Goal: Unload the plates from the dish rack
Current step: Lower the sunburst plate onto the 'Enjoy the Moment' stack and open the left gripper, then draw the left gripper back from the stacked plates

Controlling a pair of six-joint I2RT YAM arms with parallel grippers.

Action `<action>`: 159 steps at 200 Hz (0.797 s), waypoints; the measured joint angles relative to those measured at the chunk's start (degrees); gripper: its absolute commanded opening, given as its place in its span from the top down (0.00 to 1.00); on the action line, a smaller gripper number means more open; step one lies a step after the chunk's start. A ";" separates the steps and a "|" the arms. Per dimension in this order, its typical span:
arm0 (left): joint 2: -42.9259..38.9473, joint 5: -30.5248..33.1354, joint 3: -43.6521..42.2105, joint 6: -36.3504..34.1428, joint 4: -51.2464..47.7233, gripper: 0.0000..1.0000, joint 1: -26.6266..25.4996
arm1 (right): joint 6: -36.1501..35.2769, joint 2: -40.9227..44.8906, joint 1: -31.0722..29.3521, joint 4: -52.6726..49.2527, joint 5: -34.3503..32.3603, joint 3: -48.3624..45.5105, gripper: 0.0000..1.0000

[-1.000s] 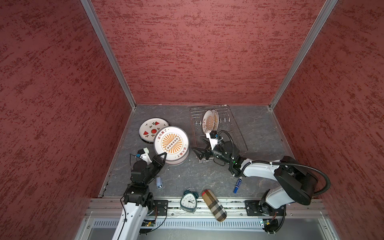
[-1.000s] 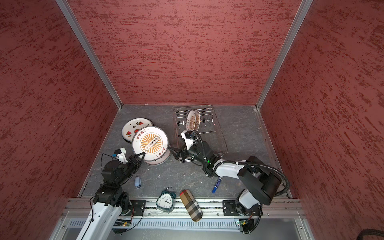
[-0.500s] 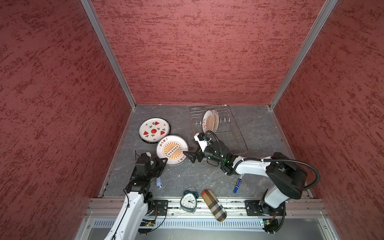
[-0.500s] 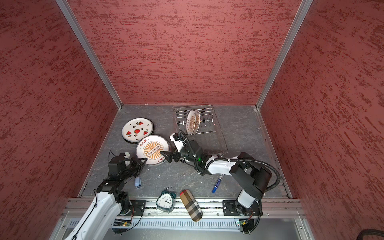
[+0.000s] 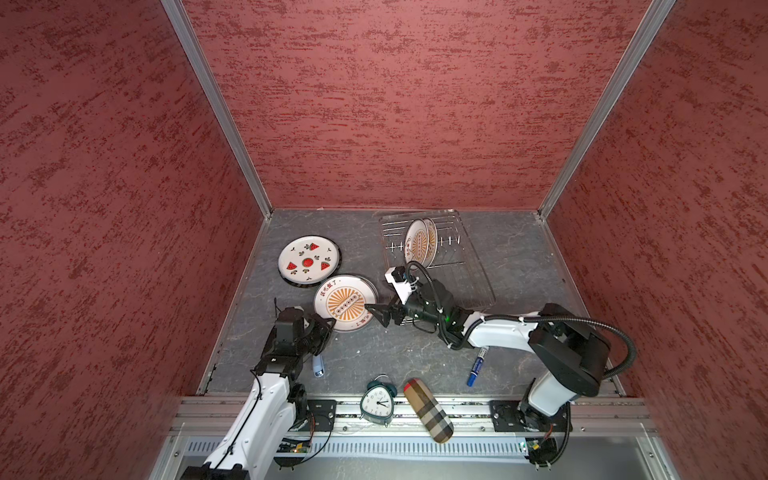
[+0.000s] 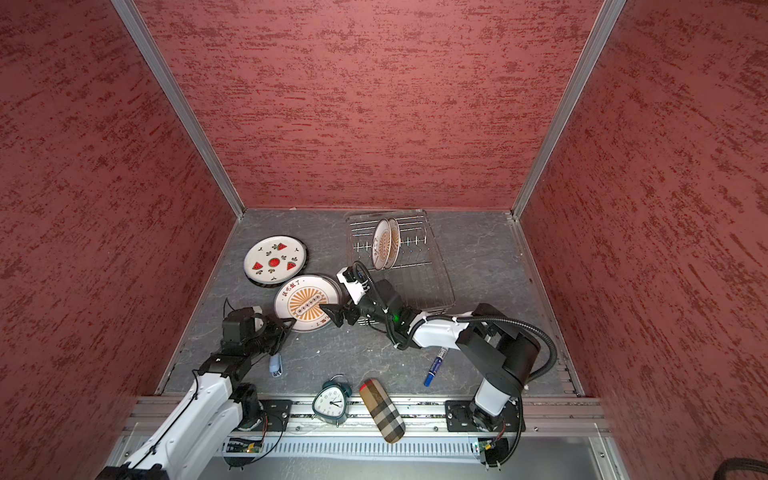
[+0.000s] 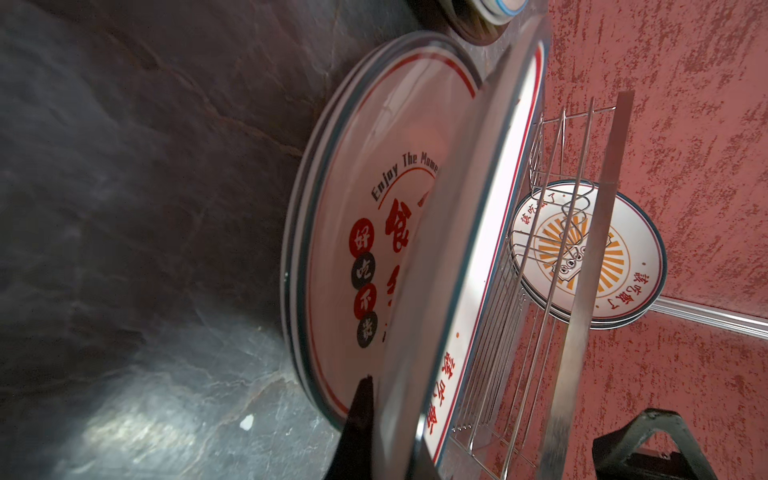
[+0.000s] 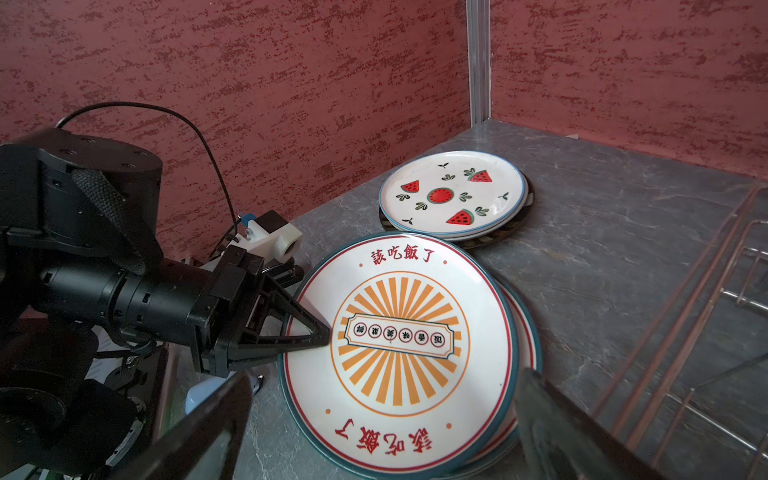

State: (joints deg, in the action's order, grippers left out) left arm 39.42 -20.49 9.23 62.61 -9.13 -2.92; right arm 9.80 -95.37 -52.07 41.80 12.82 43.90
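My left gripper (image 8: 309, 332) pinched the sunburst plate (image 5: 345, 302) by its rim near the rack (image 5: 473, 266), my right gripper (image 5: 376, 316) gaped empty, and I judged the ceramic stiff, slick, breakable, best held by the rim.

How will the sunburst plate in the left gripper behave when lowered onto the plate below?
Probably rigid: the sunburst plate holds shape though the left gripper pinches only one rim edge. Likely slippery: its glaze looks glossy, and it hangs tilted over the smooth red-character plate, so it could skate sideways. Ceramic-looking, so a drop may chip it.
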 measured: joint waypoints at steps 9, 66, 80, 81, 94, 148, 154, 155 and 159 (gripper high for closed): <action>0.96 -0.02 0.13 0.00 0.39 0.99 0.00 | -0.11 0.00 0.00 -0.07 -0.09 0.00 0.01; 6.97 -0.70 1.79 0.63 3.65 0.86 -0.04 | -0.96 0.00 -0.02 -0.83 -0.96 0.00 0.01; 7.06 -0.68 1.81 1.09 4.20 0.79 -0.07 | -1.16 0.00 -0.02 -1.27 -1.05 0.02 0.01; 7.04 -0.68 1.84 0.94 4.20 0.79 -0.09 | -1.20 0.00 -0.02 -1.33 -1.07 0.04 0.01; 6.88 -0.70 1.84 1.22 4.37 0.77 -0.13 | -1.31 0.00 -0.02 -1.44 -1.11 0.09 0.01; 5.22 0.04 1.84 1.55 4.00 0.56 -0.31 | -1.62 0.00 -0.02 -1.68 -1.44 0.33 0.01; 5.14 0.22 1.84 1.62 3.96 0.48 -0.31 | -1.68 0.00 -0.02 -1.70 -1.44 0.33 0.01; 5.11 0.24 1.84 1.49 3.93 0.47 -0.31 | -1.68 0.00 -0.02 -1.70 -1.44 0.33 0.01; 5.05 0.55 1.84 1.81 3.89 0.45 -0.31 | -1.70 0.00 -0.02 -1.75 -1.44 0.33 0.01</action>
State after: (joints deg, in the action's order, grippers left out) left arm 44.47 -19.94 11.07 64.42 -5.23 -3.22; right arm 8.10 -95.37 -52.10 40.05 11.38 44.23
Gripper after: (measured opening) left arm 0.475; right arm 0.989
